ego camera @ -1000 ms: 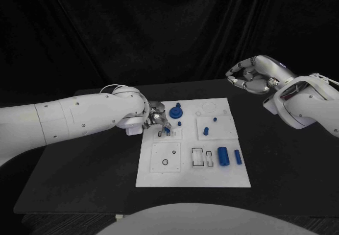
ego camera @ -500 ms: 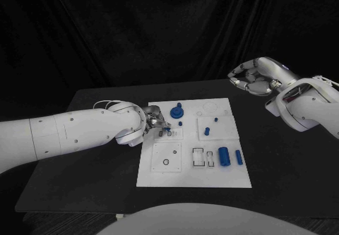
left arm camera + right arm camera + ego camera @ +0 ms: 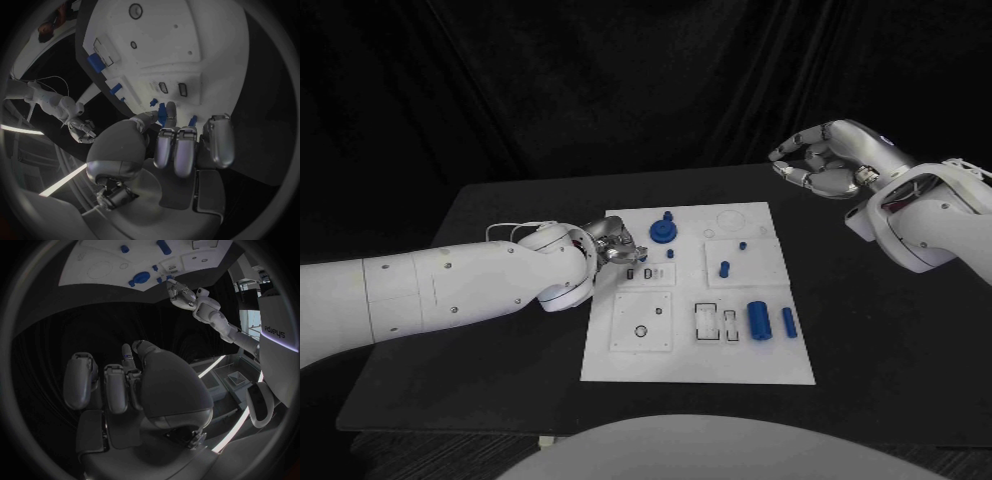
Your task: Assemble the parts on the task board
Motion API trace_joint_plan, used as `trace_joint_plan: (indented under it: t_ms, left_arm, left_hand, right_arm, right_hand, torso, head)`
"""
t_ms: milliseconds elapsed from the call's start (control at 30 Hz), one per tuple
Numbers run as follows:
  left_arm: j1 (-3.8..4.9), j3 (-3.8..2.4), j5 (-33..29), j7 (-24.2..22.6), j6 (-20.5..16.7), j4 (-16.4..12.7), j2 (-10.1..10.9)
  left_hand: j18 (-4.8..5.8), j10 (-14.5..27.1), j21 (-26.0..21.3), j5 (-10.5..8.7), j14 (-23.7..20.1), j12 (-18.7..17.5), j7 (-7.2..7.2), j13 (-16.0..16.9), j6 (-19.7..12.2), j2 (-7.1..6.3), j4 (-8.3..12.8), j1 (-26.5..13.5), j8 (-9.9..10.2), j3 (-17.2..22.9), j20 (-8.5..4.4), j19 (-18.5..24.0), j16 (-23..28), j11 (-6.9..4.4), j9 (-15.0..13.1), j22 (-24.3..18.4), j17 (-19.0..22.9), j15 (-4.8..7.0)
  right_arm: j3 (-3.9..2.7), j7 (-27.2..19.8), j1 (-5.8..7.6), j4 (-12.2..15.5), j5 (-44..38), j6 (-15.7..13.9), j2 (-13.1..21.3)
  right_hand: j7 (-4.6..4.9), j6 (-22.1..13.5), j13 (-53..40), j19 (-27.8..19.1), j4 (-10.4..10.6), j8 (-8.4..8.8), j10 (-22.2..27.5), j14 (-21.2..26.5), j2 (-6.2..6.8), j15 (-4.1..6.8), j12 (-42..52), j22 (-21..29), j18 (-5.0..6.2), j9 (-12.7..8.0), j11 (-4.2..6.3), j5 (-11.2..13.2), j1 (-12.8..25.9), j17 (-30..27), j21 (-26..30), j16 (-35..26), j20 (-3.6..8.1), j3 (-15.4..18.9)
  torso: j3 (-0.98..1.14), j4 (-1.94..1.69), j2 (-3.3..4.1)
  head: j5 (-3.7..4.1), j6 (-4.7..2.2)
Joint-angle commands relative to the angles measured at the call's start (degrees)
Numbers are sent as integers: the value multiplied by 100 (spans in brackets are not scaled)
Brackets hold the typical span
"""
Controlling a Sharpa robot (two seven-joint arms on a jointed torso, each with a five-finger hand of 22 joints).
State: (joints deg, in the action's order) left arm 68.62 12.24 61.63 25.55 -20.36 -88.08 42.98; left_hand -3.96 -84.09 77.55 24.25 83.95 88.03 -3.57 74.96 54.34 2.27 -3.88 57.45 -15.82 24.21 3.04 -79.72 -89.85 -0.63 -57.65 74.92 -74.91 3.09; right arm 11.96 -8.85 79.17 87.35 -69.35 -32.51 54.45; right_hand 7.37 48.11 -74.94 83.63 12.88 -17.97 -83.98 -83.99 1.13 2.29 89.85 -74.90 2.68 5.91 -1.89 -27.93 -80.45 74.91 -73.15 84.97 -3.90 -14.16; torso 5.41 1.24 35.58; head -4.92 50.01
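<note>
Where the black table lies closest to me, the near edge of the white rectangular task board begins. On its nearest row, a thick blue cylinder lies flat with a thinner blue rod just beside it, towards my right arm. Two dark-outlined rectangular slots come next to the cylinder on its other side, and beyond those a small black ring sits on a raised square panel. Farther along, a short blue peg sits on another white square. Level with it, my left hand is at the board's left edge, close above a pair of small dark sockets. The wrist view shows my thumb and one fingertip pinching a small blue part, while the other fingers lie side by side, loosely bent. Past that hand, a round blue disc with a knob on top stands near the far edge, and a tiny blue stud sits just in front of it. Farthest of all, my right hand hangs high above the table's far right corner, well apart from the board. Its fingers are curled in towards the palm with nothing in them. I can read no lettering on the board or the parts.
</note>
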Motion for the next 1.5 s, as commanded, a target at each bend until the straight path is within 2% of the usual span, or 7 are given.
trace_joint_plan:
  t_ms: [33, 333, 733, 800, 900, 1167, 1500]
  left_arm:
    - [-23, -3, 166, -84, -187, -31, 8]
    - [-51, -2, 173, 49, 169, -113, 48]
    - [-95, -2, 174, 84, 453, -80, 20]
    - [-106, -2, 174, 80, 482, -60, 2]
    - [-127, -2, 174, 76, 514, -36, -24]
    - [-178, -2, 174, 40, 544, 30, -99]
    - [-192, -3, 174, -2, 572, 50, -134]
  left_hand:
    - [61, -463, 21, 25, 605, 31, 49, 1357, 13, -28, -35, 30, -38, -5, 0, -45, -15, -37, -12, 1023, -1509, 50]
    - [58, -461, 1, -11, 605, 26, 53, 1352, 13, -47, -84, 11, -51, -38, -9, -44, -15, -41, -24, 1018, -1509, 57]
    - [59, -464, -12, -120, 605, 25, 75, 1353, 78, -55, -170, -13, -102, -90, -23, -55, -15, -58, -52, 1020, -1509, 69]
    - [58, -466, -16, -139, 605, 27, 77, 1355, 82, -55, -186, -19, -105, -99, -25, -55, -15, -60, -54, 1020, -1509, 71]
    - [56, -460, -27, -152, 605, 18, 78, 1347, 85, -54, -197, -23, -108, -104, -26, -49, -15, -61, -55, 1016, -1509, 73]
    - [56, -460, -31, -179, 605, 17, 80, 1347, 89, -44, -224, -31, -110, -111, -29, -50, -15, -63, -55, 1017, -1509, 75]
    - [56, -457, -33, -201, 605, 13, 80, 1344, 85, -38, -242, -34, -107, -116, -30, -51, -15, -63, -53, 1018, -1509, 76]
  right_arm:
    - [-5, 117, -17, -1, -7, -66, -8]
    - [-5, 136, -20, -9, -7, -44, -24]
    - [-5, 151, -22, -6, -7, -10, -23]
    - [-5, 154, -22, -6, -7, -4, -20]
    - [-5, 158, -22, -3, -7, 4, -13]
    - [-5, 168, -22, 0, -7, 30, 10]
    - [-5, 181, -26, -12, -7, 51, 8]
  right_hand:
    - [-10, -34, -1505, -32, -16, 39, -601, -404, 17, -44, 14, -996, 116, -9, -47, -38, -51, 573, 44, -36, -30, -28]
    - [-6, -31, -1485, -41, -24, 38, -589, -400, 10, -47, 7, -989, 121, -9, -52, -46, -59, 555, 69, -47, -32, -38]
    - [-3, -24, -1456, -51, -32, 35, -572, -395, 6, -50, -3, -980, 126, -8, -56, -51, -66, 530, 97, -62, -34, -48]
    - [-3, -24, -1456, -51, -32, 35, -572, -395, 6, -50, -3, -980, 126, -8, -56, -51, -66, 530, 97, -62, -34, -48]
    - [-3, -17, -1455, -54, -37, 31, -571, -392, 3, -52, -3, -978, 127, -7, -57, -53, -70, 521, 103, -68, -36, -54]
    - [-3, -8, -1417, -72, -45, 27, -548, -381, 1, -53, -17, -964, 138, -5, -57, -54, -76, 471, 152, -97, -37, -61]
    - [-3, -5, -1394, -85, -51, 25, -534, -374, 2, -53, -25, -954, 145, -5, -58, -53, -80, 441, 186, -116, -38, -65]
  torso:
    - [5, -3, -9]
    - [19, -4, -6]
    - [22, -2, -9]
    - [22, -5, -10]
    - [10, -1, -6]
    - [12, -4, -8]
    - [12, -2, -9]
  head:
    - [-2, -1]
    - [-22, -1]
    - [-24, -1]
    - [-20, -1]
    - [-18, -1]
    - [-5, -1]
    - [-18, -1]
